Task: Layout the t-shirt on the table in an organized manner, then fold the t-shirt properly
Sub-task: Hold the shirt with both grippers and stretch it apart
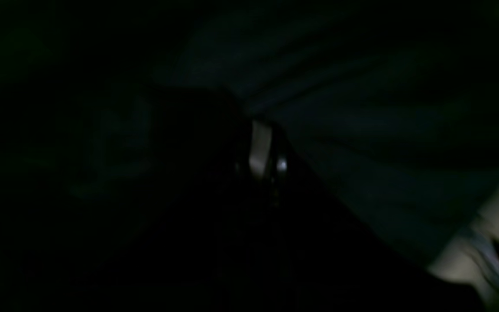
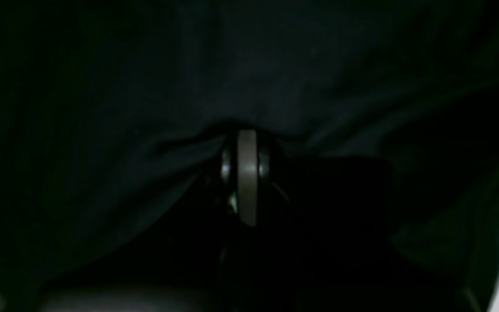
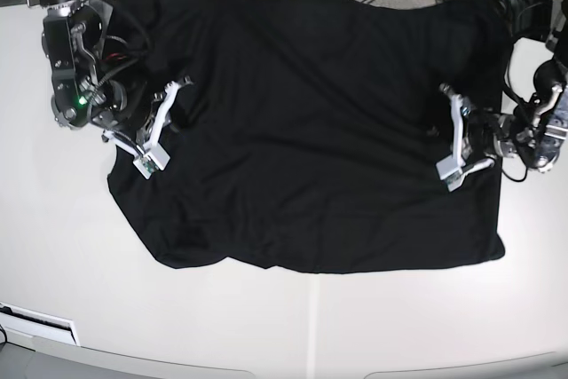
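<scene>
Black cloth, the t-shirt [image 3: 311, 130], lies spread over the white table [image 3: 71, 246]. The 2 arms reach in low from opposite sides; the right gripper [image 3: 164, 117] pinches its edge, and the left gripper [image 3: 454, 139] is clenched on the other edge.

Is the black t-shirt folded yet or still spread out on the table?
Spread out. In the base view the t-shirt lies as one broad, wrinkled sheet across the table, with no fold line visible.
</scene>
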Action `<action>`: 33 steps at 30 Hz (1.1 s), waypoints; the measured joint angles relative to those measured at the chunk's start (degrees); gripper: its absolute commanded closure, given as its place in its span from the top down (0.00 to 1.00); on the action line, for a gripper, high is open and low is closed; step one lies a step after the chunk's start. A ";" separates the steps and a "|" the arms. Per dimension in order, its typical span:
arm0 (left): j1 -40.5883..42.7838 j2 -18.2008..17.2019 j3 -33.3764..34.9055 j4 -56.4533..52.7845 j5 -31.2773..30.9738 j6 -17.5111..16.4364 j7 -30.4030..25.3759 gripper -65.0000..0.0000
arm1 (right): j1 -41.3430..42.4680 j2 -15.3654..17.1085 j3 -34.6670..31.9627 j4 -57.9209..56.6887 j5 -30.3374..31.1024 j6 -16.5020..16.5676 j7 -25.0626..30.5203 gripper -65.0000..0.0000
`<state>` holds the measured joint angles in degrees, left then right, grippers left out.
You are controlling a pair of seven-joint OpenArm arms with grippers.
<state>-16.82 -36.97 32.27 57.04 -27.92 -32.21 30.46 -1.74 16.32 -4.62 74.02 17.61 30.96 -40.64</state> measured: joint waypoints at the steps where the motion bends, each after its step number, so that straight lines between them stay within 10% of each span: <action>1: -0.09 0.48 0.00 0.07 3.45 2.71 -2.86 0.00 | 0.33 -0.17 -0.02 -0.37 -1.36 -1.90 0.98 0.00; 5: -1.92 2.21 0.42 0.02 15.45 11.69 -8.59 0.00 | 1.86 -0.33 -0.13 -0.70 -6.88 -8.96 1.81 0.00; 10: -6.08 2.84 0.81 -0.52 14.16 12.96 -6.40 0.00 | 5.31 -0.33 -0.15 -1.31 -10.10 -14.56 -1.88 0.00; 21: -13.14 -1.73 1.11 2.40 -16.00 -2.58 33.83 0.00 | 9.68 3.96 -0.04 3.23 11.56 2.16 -23.78 0.00; 25: -13.70 -4.57 1.09 2.89 -26.23 -4.74 39.52 0.00 | 8.46 4.00 -0.04 3.28 17.57 8.31 -26.49 0.00; 33: -9.46 -11.85 1.03 2.89 -41.62 -7.48 40.13 0.00 | 1.86 3.98 -0.11 3.61 23.56 8.72 -26.51 0.00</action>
<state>-26.28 -48.82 33.30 59.92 -69.54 -39.68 70.59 0.12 20.29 -4.73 77.62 41.17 39.68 -67.16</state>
